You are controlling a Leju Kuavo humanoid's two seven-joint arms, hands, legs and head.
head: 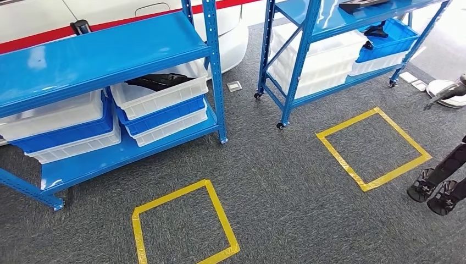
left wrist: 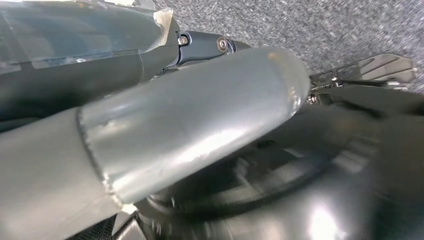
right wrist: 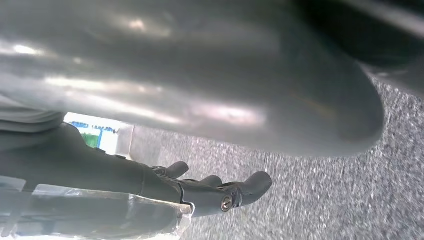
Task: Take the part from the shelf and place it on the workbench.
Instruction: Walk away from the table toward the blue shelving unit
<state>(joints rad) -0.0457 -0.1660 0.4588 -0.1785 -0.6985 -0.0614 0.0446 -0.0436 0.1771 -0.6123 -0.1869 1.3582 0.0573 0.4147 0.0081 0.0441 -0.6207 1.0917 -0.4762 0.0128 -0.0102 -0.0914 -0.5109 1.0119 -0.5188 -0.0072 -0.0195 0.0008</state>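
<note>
A long black part (head: 159, 81) lies in a white bin (head: 165, 96) on the lower level of the left blue shelf (head: 99, 52). More black parts sit on the right blue shelf (head: 308, 60), one on its top board (head: 362, 5) and one in a blue bin (head: 376, 30). My left hand (left wrist: 175, 125) hangs over grey carpet, its dark fingers (left wrist: 200, 47) stretched out with nothing in them. Also over the carpet, my right hand (right wrist: 200, 100) holds nothing, and its fingers (right wrist: 225, 192) lie apart and nearly straight.
Stacked white and blue bins (head: 66, 129) fill the left shelf's lower level. Two yellow tape squares (head: 184, 225) (head: 373, 148) mark the carpet in front of the shelves. A black wheeled stand (head: 437, 190) and a white device (head: 448, 91) are at the right edge.
</note>
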